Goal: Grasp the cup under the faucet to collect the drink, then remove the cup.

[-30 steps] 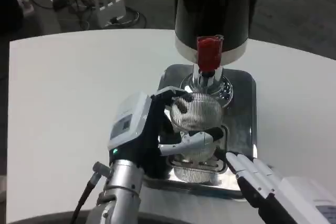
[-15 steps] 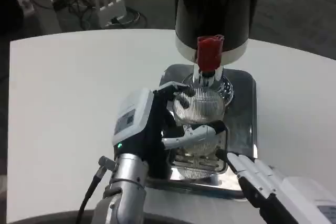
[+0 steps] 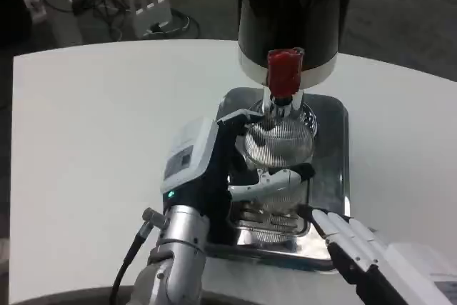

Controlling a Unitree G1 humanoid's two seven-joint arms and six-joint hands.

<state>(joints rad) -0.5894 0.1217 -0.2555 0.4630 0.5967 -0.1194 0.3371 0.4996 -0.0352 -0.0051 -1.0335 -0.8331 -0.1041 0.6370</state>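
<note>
On the white table (image 3: 93, 126), left hand (image 3: 214, 169) fingers grip the cup (image 3: 277, 144); right hand (image 3: 357, 248) fingers open.

**One high camera looks down on the drinks table**

A single camera, mounted on the robot's head or chest, looks steeply down and forward across the white table (image 3: 107, 119). The near table edge runs along the bottom of the frame; the far edge crosses the upper part, with dark floor and cables beyond it. The view sits close to the work: the left hand (image 3: 214, 169) and its silver forearm rise from the lower centre-left, and the right hand (image 3: 357, 244) enters at the lower right corner. The black drink dispenser (image 3: 293, 12) stands opposite the camera, its top cut off by the upper edge, above the metal tray (image 3: 330, 141).
</note>
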